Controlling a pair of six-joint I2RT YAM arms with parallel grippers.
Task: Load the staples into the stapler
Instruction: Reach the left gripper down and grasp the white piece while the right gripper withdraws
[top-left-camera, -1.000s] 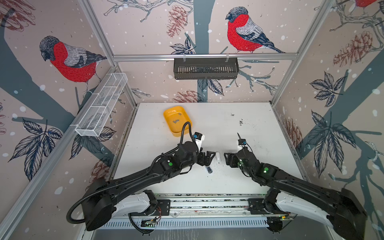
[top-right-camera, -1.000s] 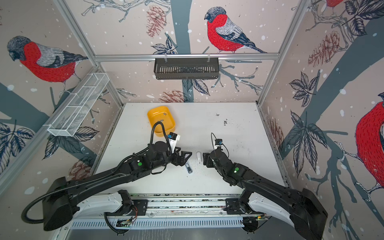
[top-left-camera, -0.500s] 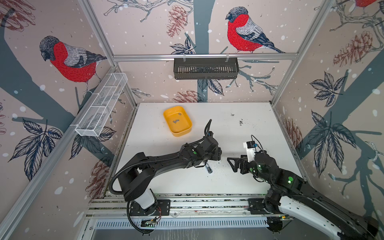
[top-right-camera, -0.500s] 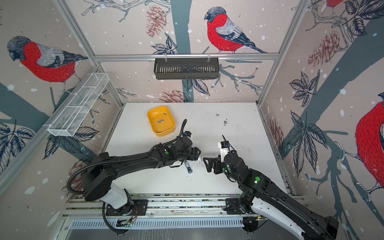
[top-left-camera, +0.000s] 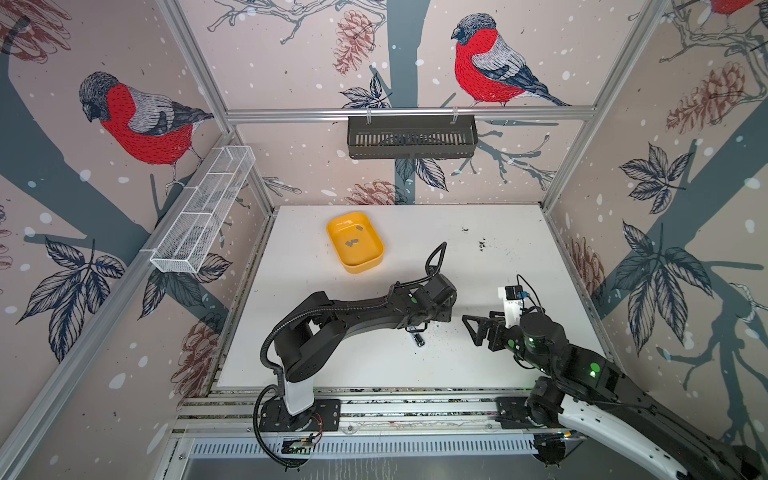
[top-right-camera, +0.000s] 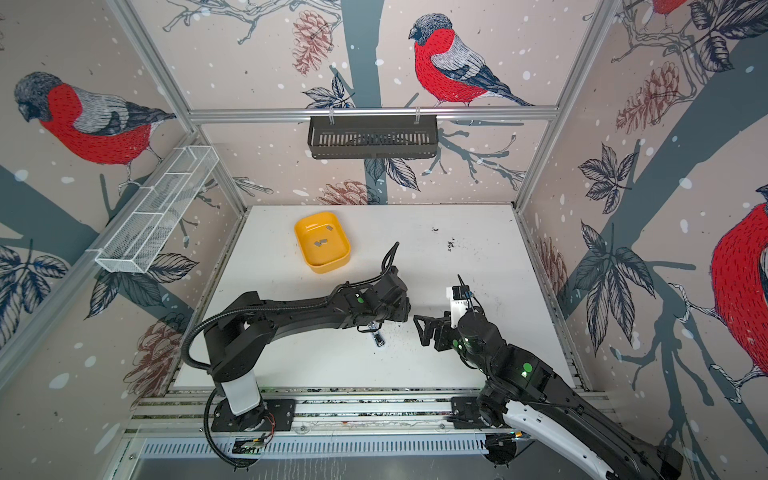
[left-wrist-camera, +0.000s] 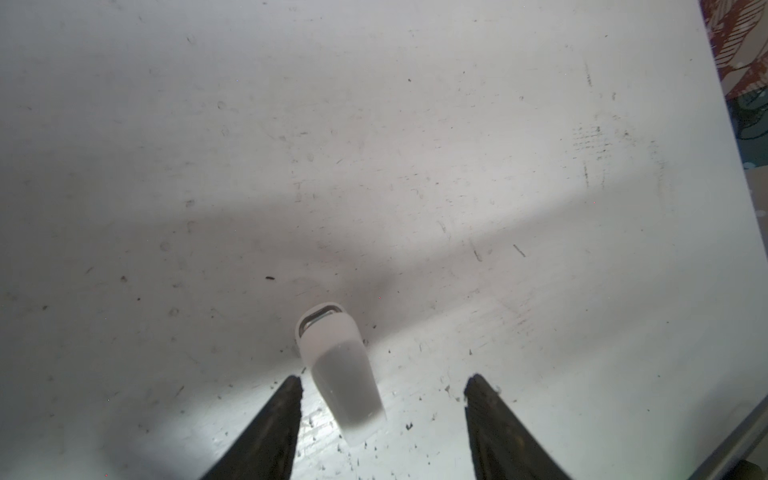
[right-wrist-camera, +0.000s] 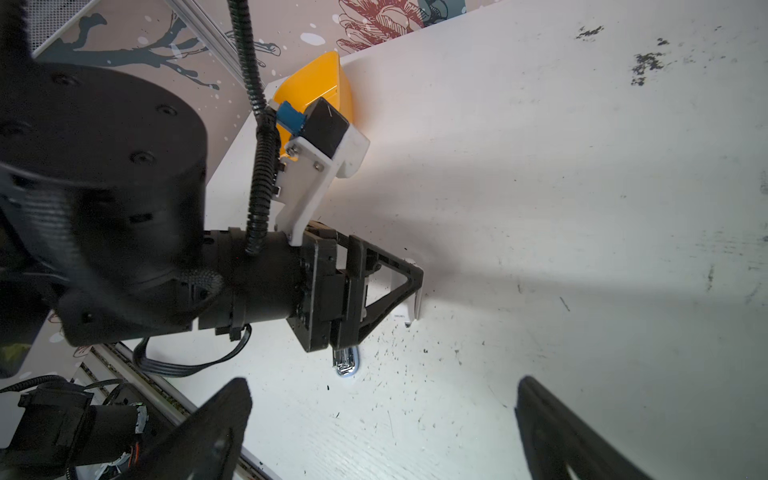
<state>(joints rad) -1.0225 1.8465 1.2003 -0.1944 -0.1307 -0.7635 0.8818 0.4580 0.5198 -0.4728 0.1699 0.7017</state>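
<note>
The stapler, small and white, sits on the white table just off centre toward 4 o'clock, hidden beneath the left arm in both top views. In the left wrist view its long axis runs almost in line with the fingers, slightly skewed. The rounded end with the grey metal-rimmed slot points away from the wrist. Whether it lies flat or is propped up cannot be told.

The left gripper has its jaws apart, straddling the stapler. One finger is just beside it and the other well clear.

The right gripper has its jaws spread wide and empty, and faces the left gripper from 3 o'clock.

The staples are three grey strips in the yellow tray at 11 o'clock.

A small chrome object lies at the left gripper's 7 o'clock.
</note>
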